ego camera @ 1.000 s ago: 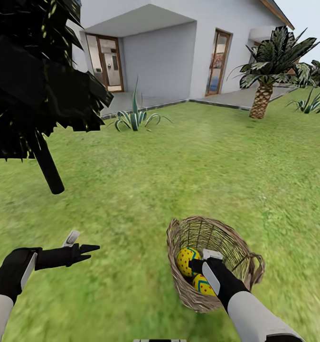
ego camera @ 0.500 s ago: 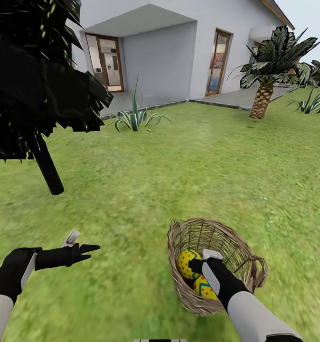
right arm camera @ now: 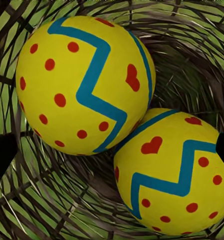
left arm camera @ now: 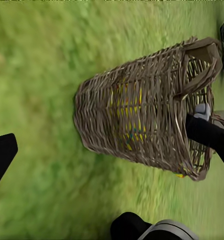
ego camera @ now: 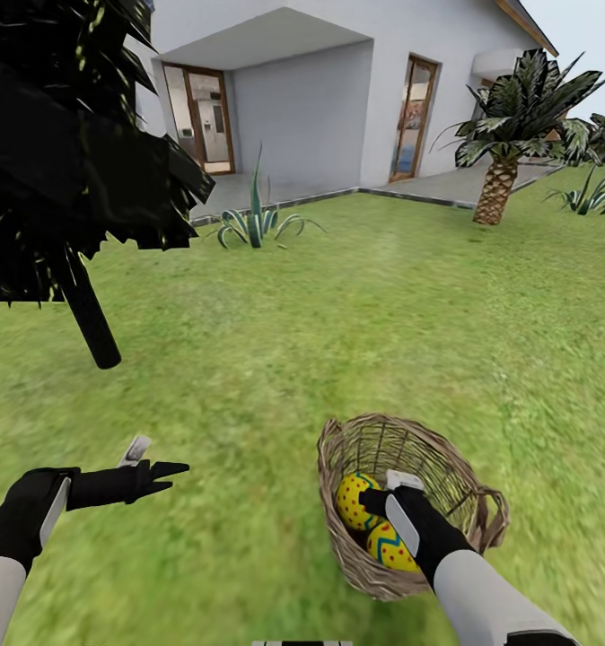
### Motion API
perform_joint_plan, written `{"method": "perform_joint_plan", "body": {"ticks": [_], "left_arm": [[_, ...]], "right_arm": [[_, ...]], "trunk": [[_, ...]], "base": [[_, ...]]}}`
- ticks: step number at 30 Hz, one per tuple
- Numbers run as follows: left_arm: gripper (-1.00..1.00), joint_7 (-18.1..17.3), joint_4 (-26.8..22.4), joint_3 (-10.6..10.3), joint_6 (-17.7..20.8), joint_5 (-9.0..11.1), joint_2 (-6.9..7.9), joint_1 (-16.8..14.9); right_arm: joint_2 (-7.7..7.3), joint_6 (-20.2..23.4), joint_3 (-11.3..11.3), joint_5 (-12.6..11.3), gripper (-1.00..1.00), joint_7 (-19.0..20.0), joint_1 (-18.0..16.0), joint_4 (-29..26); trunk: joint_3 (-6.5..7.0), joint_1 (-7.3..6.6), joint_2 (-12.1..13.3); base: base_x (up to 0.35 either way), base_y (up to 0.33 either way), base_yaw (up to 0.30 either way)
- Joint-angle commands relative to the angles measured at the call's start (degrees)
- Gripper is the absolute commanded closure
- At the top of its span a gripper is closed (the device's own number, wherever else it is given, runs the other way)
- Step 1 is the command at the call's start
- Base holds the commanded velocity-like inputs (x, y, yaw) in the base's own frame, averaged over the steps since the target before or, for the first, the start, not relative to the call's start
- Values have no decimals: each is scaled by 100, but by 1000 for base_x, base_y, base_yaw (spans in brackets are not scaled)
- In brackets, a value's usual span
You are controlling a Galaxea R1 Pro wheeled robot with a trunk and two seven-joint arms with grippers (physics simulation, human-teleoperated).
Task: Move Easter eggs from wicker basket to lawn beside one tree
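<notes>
The right gripper [ego camera: 374,495] reaches down inside the wicker basket [ego camera: 455,467], its jaws spread apart with two Easter eggs [right arm camera: 87,82] lying touching each other just ahead of them on the basket's floor. Each egg's zigzag band runs around its middle. The basket stands upright on the lawn [ego camera: 338,305], mouth up, woven walls close around the eggs. The left gripper [ego camera: 154,467] hovers over open grass, jaws parted and empty. A black-trunked tree [ego camera: 92,318] stands well apart.
</notes>
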Motion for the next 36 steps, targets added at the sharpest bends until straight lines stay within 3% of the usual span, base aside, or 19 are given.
{"method": "perform_joint_plan", "body": {"ticks": [1,19,36], "left_arm": [[-100,-37,-1,14,52,-30,-2,-4],[-100,-22,-1,-22,60,-30,-2,-4],[-100,-26,-1,-38,61,-30,-13,-4]], "right_arm": [[-1,21,11,-58,-100,-44,0,-13],[-1,13,2,-60,-100,-38,2,-22],[-1,10,2,-60,-100,-35,7,-23]], "trunk": [[-4,-1,-2],[7,-1,-2],[7,-1,-2]], "base": [[8,0,147],[57,0,96],[61,-45,7]]}}
